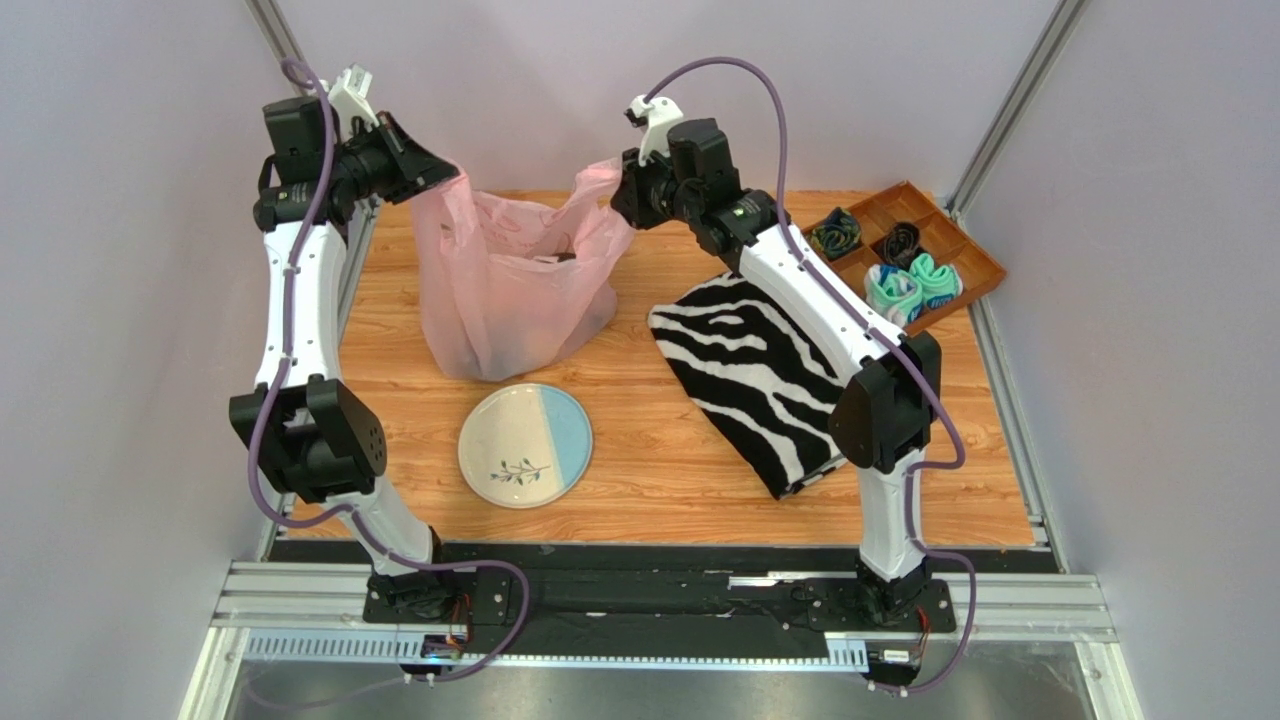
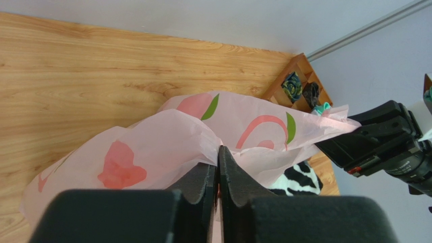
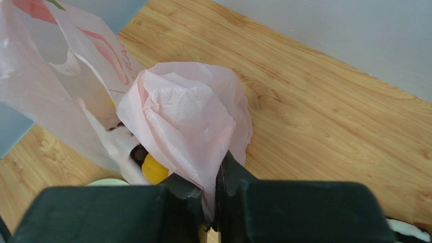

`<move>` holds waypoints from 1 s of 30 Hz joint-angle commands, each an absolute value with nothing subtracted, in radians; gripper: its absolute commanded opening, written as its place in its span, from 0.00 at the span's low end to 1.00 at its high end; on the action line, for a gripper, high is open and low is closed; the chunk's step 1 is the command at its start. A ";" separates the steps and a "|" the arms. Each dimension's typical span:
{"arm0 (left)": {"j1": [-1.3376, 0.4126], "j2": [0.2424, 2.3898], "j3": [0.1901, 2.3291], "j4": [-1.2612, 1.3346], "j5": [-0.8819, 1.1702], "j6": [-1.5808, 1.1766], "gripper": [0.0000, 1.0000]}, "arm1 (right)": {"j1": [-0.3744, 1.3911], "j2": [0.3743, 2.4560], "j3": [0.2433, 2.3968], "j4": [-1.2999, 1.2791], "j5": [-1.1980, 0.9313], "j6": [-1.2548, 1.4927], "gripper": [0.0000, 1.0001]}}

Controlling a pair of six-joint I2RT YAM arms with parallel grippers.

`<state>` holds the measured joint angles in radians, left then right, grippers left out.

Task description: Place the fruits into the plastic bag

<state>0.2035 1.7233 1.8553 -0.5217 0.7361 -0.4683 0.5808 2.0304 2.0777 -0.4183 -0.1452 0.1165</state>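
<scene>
Most of the bag's contents are concealed by crumpled film; in the right wrist view only one yellow fruit point(image 3: 153, 169) and part of a dark fruit point(image 3: 137, 152) show through the mouth, and the number of fruits inside cannot be determined. The fingertips of both grippers are partly buried in the film.

The plastic bag point(image 1: 511, 293) stands on the far-left part of the tabletop point(image 1: 661, 465), its mouth upward and stretched between the two arms. The left gripper point(image 2: 218, 162) has its jaws pressed together on the left edge of the bag, with pink film pinched between them; the left arm reaches up and forward along the left side. The right gripper point(image 3: 215, 182) is clamped on a gathered fold at the bag's right edge; the right arm extends diagonally over the zebra-striped cloth point(image 1: 751, 368).

A plate point(image 1: 525, 444) lies just in front of the bag; the zebra-striped cloth lies to the right of the bag, apart from it; a wooden tray point(image 1: 974, 258) at the far-right corner holds rolled cloth bundles point(image 1: 909, 285).
</scene>
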 commanded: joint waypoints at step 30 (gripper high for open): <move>0.192 0.865 1.103 -0.261 0.365 -0.253 0.97 | 0.493 1.315 1.395 -0.200 -0.056 0.129 0.81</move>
